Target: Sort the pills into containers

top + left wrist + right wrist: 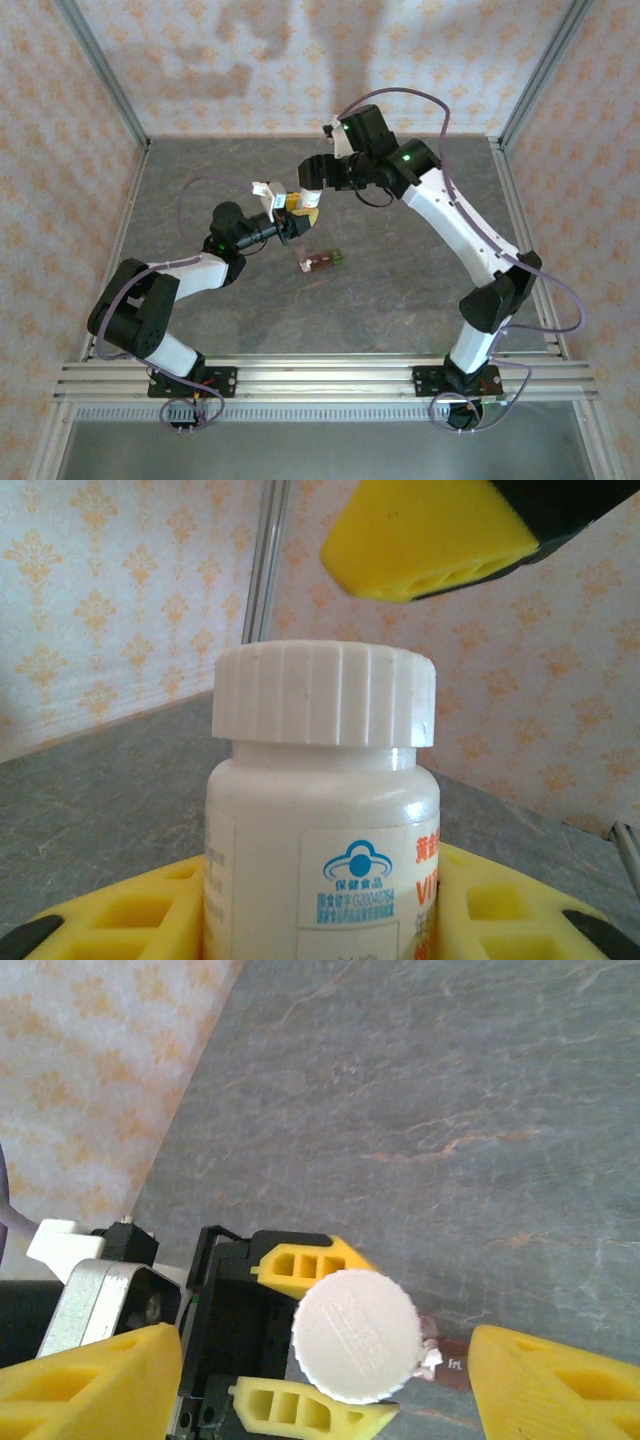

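Bottle [320, 850] stood upright, pinched round its body by the left jaws, cap [355, 1335] offered upward; right jaws hung spread over that cap (presumably to unscrew it). Containers [322, 261] lay on the table [400, 300], near the bottle.

The small plastic strip of containers [322, 261] is reddish-brown with a green end. The stone-look tabletop [400, 300] is grey, rust-veined.

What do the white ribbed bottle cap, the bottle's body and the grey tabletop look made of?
White ribbed cap: likely moulded plastic, matte, even vertical ridges. Bottle body: glossy plastic, apparently; slight sheen, printed label. Grey tabletop: stone-look veining; possibly laminate.
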Controlling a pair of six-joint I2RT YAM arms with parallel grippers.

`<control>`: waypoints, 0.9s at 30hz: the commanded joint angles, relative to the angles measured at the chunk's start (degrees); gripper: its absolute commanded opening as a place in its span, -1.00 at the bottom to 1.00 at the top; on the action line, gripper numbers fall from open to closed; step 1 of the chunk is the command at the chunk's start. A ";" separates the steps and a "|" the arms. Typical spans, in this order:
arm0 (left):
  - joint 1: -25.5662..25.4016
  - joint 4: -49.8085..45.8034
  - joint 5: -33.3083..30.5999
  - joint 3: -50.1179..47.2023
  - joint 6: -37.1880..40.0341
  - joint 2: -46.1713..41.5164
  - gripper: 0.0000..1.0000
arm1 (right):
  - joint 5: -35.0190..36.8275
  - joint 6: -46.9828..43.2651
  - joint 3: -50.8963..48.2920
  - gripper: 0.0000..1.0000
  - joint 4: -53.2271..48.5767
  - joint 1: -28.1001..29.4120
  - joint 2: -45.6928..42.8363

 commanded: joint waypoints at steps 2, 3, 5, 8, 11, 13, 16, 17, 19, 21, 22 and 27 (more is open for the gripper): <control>-0.18 2.22 0.25 0.51 0.62 -0.69 -1.00 | -4.00 -3.62 1.38 0.44 -3.18 0.12 2.56; -0.18 2.16 0.25 0.57 0.66 -0.68 -1.00 | -4.00 -3.45 1.54 0.42 -3.26 0.12 2.92; -0.18 2.30 0.34 0.77 0.55 -0.60 -1.00 | -3.93 -3.47 1.62 0.40 -3.55 0.12 3.37; -0.18 2.49 0.38 0.85 0.29 -0.53 -1.00 | -3.65 -3.57 1.47 0.29 -3.49 0.15 3.74; -0.18 2.14 0.54 0.95 0.55 -0.60 -1.00 | -3.69 -3.21 1.39 0.02 -3.41 0.16 4.04; -0.18 2.27 0.45 0.95 0.60 -0.52 -1.00 | -3.73 -2.14 0.92 -0.14 -2.93 0.12 4.07; -0.18 2.49 0.31 0.99 0.39 -0.28 -1.00 | -3.42 1.82 -1.33 -0.27 -0.57 0.35 3.41; -0.18 2.56 0.24 1.04 0.38 -0.25 -1.00 | -1.82 4.88 -2.83 -0.31 0.98 0.87 2.82; -0.18 2.57 0.08 1.00 0.38 -0.16 -1.00 | 4.23 12.06 -5.90 -0.31 3.22 3.11 1.63; -0.18 2.57 -0.06 0.97 0.47 0.08 -1.00 | 9.64 18.40 -8.63 -0.28 6.16 6.83 0.60; -0.18 2.57 -0.11 1.06 0.53 0.23 -1.00 | 12.79 20.52 -8.82 -0.27 5.91 8.70 0.58; -0.18 2.00 -0.13 1.00 0.79 0.21 -1.00 | 16.86 27.14 -11.27 -0.19 9.59 11.62 -0.51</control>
